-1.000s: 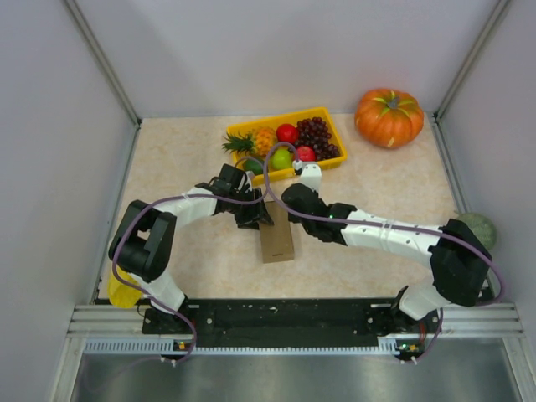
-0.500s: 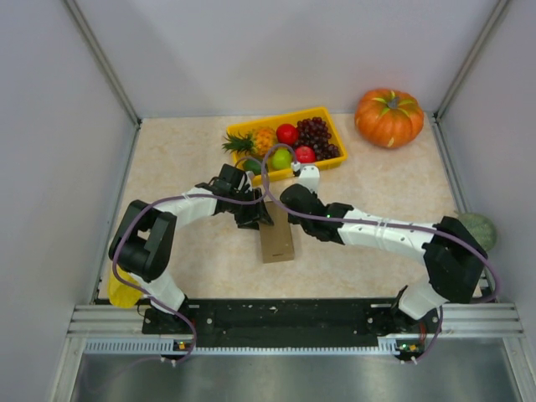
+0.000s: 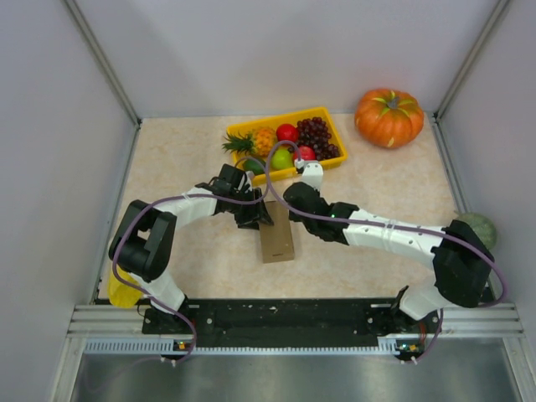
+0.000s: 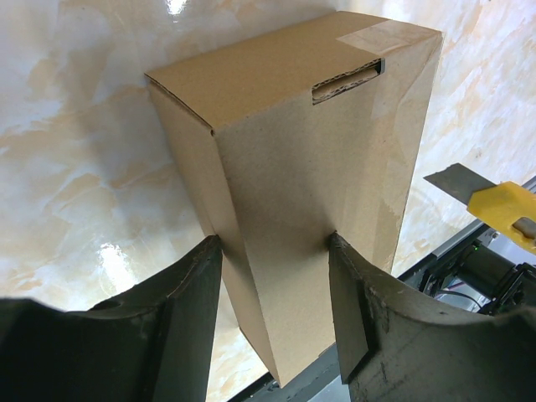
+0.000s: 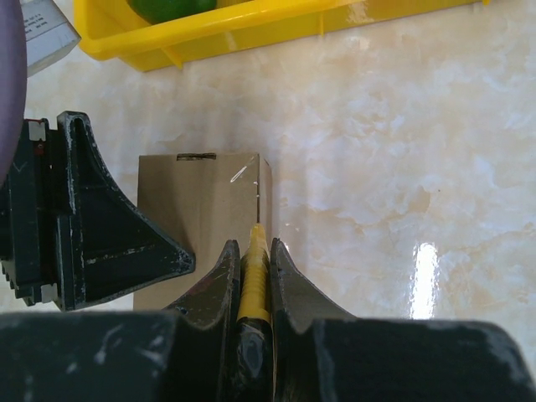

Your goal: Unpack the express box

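The express box [image 3: 276,240], plain brown cardboard, lies on the table between my two arms. My left gripper [image 3: 255,216] is shut on its far end. In the left wrist view the gripper [image 4: 272,243] presses both dark fingers against the box [image 4: 310,159] sides, and a slot and clear tape show at the box's other end. My right gripper [image 5: 251,247] is shut on a yellow utility knife [image 5: 253,280]. The knife's thin blade is just off the right side of the box [image 5: 201,193]. The blade and yellow handle [image 4: 502,209] also show beside the box.
A yellow tray [image 3: 337,161] of fruit stands just behind the box, its rim [image 5: 251,29] close to the knife. An orange pumpkin [image 3: 389,117] sits at the back right, a green melon [image 3: 479,228] by the right wall, and a yellow object [image 3: 121,291] by the left base.
The right arm has shifted very slightly at the box's edge. The box and the left gripper have stayed in place.
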Controlling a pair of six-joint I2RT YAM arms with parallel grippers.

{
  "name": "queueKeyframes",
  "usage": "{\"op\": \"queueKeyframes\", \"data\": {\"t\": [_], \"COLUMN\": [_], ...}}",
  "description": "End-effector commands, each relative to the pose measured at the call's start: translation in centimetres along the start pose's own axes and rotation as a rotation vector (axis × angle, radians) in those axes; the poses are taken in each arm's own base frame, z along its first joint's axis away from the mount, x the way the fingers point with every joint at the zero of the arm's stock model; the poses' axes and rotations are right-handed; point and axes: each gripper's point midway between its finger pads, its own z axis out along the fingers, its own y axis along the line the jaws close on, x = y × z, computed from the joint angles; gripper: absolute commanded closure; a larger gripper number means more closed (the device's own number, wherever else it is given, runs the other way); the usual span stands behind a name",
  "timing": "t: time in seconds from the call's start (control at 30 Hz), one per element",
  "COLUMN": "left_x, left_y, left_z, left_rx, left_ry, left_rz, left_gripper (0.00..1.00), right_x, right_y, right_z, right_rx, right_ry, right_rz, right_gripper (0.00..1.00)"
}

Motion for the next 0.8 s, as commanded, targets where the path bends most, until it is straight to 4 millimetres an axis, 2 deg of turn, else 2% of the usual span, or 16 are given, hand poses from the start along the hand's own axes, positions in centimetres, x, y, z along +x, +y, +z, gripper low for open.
{"op": "queueKeyframes", "data": {"t": [0.0,0.57,0.77], "left_x": [1.6,1.7,1.8], "left_y": [3.9,4.0,4.1], "left_z": [1.2,1.2,1.2], "left_rx": [-0.143,-0.143,-0.141], "left_ry": [0.045,0.050,0.053], "left_rz": [-0.031,-0.034,-0.033], "left_gripper": [0.70,0.71,0.71], "right_x": [-2.9,-1.5,-1.1], "right_y": [0.7,1.2,0.7], "right_z": [-1.0,0.1,0.3], "right_rx": [-0.030,-0.034,-0.013], "right_ry": [-0.068,-0.023,-0.017], "right_rz": [0.063,0.037,0.024], "right_gripper": [1.00,1.00,1.00]}}
